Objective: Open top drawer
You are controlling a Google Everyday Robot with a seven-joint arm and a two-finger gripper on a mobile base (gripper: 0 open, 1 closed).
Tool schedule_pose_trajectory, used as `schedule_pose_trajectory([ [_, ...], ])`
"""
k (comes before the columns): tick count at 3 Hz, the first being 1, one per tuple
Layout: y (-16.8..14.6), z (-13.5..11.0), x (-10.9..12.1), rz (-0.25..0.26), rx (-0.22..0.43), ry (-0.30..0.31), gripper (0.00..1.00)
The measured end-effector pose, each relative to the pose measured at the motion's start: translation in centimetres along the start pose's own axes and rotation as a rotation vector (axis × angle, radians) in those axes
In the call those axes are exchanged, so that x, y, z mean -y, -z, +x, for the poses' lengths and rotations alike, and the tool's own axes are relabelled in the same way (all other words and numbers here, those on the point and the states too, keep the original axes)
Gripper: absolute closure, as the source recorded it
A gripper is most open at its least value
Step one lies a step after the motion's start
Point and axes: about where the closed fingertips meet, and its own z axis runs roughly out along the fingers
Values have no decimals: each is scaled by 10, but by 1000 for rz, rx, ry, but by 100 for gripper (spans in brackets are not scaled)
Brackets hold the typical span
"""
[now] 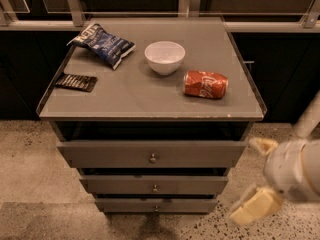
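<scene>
**Approach to the knob.** The top drawer [110,154] sits directly under the tabletop [125,99]. Its grey front is the widest of three and has a small round knob [153,158] at centre. Two narrower drawers [115,184] lie below it, each with a similar knob in the same vertical line. The gripper [247,180] hangs low at the right, near the drawer's right end but not touching it. Its two pale fingers [261,145] are spread and hold nothing.

I judge the drawer not yet pulled. To do this step well, I would:

- carry the gripper left until it is level with the upper knob, not the one beneath;
- set one finger on each side of the knob and close firmly, since so small a knob may slip;
- draw straight outward and gently, because the can [206,84] lies on its side beside the bowl [164,57] and a jolt could roll it.
</scene>
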Motion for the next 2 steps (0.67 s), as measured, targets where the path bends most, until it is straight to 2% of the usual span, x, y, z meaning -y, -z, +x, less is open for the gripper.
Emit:
schedule_pose_trajectory([
  [1,-79,33,-17,-104,48,-88,0],
  [2,-133,45,-22,-195,55,-118,0],
])
